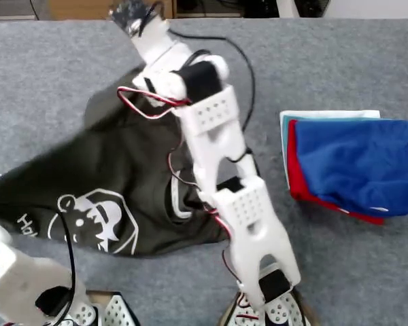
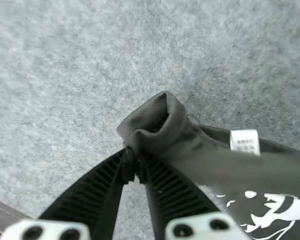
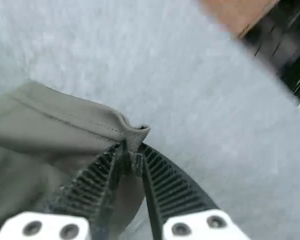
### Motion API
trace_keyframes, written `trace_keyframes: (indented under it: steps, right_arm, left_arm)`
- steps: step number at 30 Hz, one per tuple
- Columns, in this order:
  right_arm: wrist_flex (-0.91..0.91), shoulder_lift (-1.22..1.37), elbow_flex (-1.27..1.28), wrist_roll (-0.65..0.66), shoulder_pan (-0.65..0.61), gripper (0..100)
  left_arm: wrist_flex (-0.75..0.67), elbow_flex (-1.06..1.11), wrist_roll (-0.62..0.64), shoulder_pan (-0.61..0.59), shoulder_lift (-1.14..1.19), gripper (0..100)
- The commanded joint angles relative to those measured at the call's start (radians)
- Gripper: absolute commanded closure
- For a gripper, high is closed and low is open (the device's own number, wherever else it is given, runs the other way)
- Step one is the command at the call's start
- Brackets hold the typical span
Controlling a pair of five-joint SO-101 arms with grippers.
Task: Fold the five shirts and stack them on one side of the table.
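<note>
Left gripper (image 2: 134, 169) and right gripper (image 3: 132, 161) tight on dark shirt (image 1: 122, 170), arm (image 1: 217, 156) over it; folded stack (image 1: 353, 163) well apart

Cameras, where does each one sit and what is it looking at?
High view: above the table, looking down at the dark shirt, folded stack and both arms.
Left wrist view: on left arm, facing left end effector, shut on the shirt.
Right wrist view: on right arm, facing right end effector, shut on the shirt.
All share the dark shirt and table.
</note>
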Motion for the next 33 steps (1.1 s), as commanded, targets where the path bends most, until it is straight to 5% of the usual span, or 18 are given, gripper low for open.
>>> trace_keyframes:
  steps: [1,16,21,28,33]
  right_arm:
    - [0.015,-0.18,-0.033,0.017,0.019,99.7]
    - [-0.061,-0.549,-0.03,0.021,0.024,99.7]
    - [0.011,-0.538,0.027,0.021,0.024,99.7]
    - [0.02,-0.503,0.194,0.077,0.07,99.6]
    - [-0.006,-0.401,0.397,0.117,0.131,99.6]
  left_arm:
    - [0.011,-0.049,0.011,0.005,-0.096,98]
    - [0.011,-0.026,0.311,0.037,-0.501,98]
    - [0.011,0.204,0.319,0.028,-0.549,98]
    - [-0.072,0.439,0.348,-0.037,-0.552,75]
    - [-0.178,0.466,0.377,-0.077,-0.55,75]
